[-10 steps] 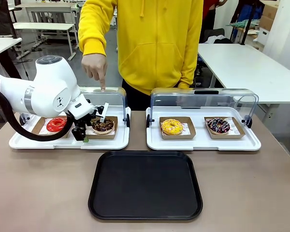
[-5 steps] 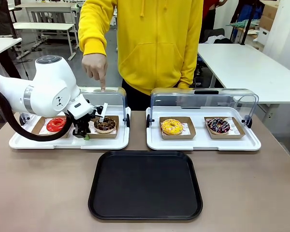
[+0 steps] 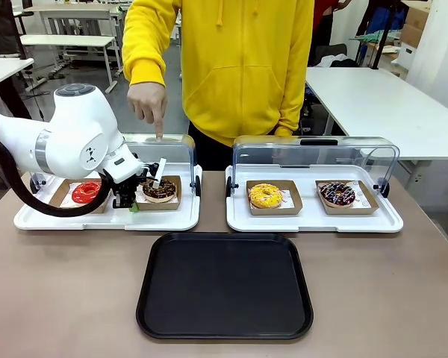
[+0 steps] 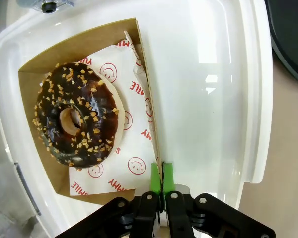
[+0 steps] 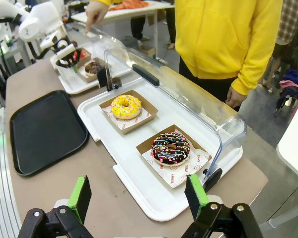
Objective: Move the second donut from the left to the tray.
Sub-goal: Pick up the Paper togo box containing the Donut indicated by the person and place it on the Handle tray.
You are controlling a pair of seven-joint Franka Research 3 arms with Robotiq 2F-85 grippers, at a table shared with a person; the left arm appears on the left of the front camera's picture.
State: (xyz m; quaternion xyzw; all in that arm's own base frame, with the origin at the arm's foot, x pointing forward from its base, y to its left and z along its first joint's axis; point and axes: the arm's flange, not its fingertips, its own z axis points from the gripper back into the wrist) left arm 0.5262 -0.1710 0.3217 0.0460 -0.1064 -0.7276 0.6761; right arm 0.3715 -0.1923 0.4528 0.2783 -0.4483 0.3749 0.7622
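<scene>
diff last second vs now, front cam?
Left claw stayed closed on the holder's near wall. The holder with the chocolate donut shifted slightly inside the white display tray. Unchanged: person's pointing hand, black tray, the other three donuts.

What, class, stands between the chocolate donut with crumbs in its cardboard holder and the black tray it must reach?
Nothing visible blocks the way. The chocolate donut sits in its cardboard holder, whose edge the left gripper has pinched. Only the low front rim of the white display tray lies between it and the black tray.
</scene>
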